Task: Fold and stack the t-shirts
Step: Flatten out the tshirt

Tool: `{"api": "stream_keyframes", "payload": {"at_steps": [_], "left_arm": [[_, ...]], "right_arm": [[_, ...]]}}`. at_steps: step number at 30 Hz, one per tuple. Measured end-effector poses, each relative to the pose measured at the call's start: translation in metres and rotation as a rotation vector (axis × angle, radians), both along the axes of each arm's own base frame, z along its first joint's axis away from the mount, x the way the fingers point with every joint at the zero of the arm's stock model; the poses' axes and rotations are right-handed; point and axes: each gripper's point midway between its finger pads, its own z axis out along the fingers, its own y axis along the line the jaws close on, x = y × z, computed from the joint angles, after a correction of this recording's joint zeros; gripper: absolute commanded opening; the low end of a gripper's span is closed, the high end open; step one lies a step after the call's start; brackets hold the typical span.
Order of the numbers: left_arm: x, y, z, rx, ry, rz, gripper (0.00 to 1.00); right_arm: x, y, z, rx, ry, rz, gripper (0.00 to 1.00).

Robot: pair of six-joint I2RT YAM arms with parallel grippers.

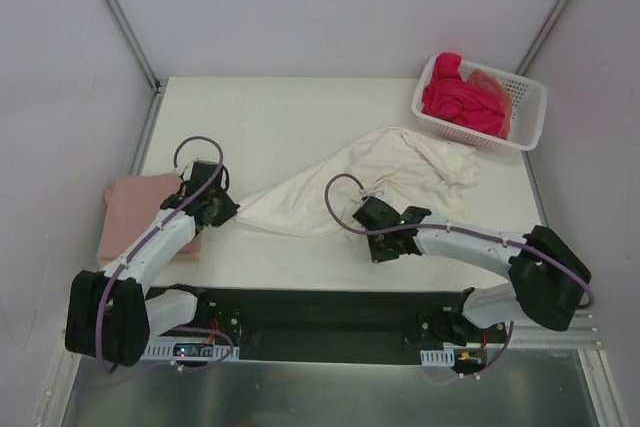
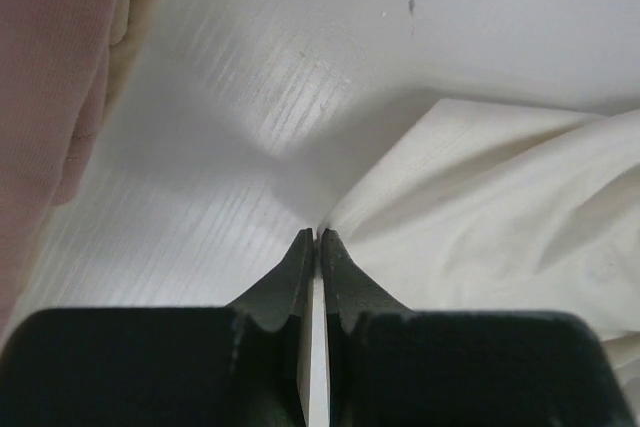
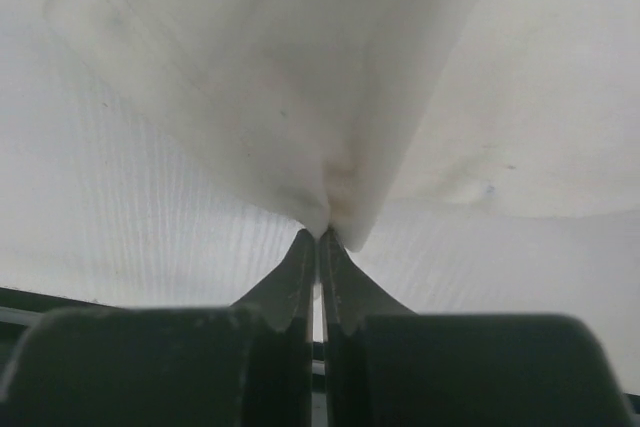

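While the left gripper (image 2: 316,239) is clenched on one drawn-out corner of the cream-white t-shirt (image 1: 370,172), the right gripper (image 3: 318,237) pinches its near edge mid-worktop (image 1: 280,117). A folded dusty-pink t-shirt (image 1: 135,209) lies at the left edge. The far-right corner's lattice basket (image 1: 540,95) holds a magenta t-shirt (image 1: 460,99).

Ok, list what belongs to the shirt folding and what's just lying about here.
Job: cream t-shirt, pinched by left tool and right tool; folded pink t-shirt; magenta t-shirt; peach t-shirt.
Lying about: white basket holding the last two.
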Motion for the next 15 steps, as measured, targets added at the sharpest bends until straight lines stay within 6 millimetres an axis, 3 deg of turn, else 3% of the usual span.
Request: {"api": "stream_keyframes", "payload": {"at_steps": [2, 4, 6, 10, 12, 15], "left_arm": [[0.001, -0.003, 0.019, -0.01, -0.055, -0.012, 0.0], [0.004, -0.008, 0.051, -0.03, -0.15, -0.027, 0.0], [0.009, -0.013, 0.1, -0.062, -0.292, -0.043, 0.0], [0.008, -0.017, 0.212, -0.128, -0.592, -0.068, 0.0], [-0.001, -0.018, 0.265, -0.16, -0.714, -0.086, 0.0], [-0.02, -0.019, 0.337, -0.205, -0.859, -0.117, 0.0]], "right_arm": [[0.005, -0.008, 0.013, -0.013, -0.048, 0.007, 0.0], [0.015, -0.014, 0.046, 0.003, -0.145, 0.008, 0.0], [0.032, -0.018, 0.099, 0.063, -0.3, -0.013, 0.0], [0.053, -0.045, 0.234, 0.244, -0.658, -0.124, 0.0], [0.045, -0.072, 0.299, 0.362, -0.817, -0.174, 0.0], [0.024, -0.107, 0.369, 0.498, -0.975, -0.186, 0.0]]}}
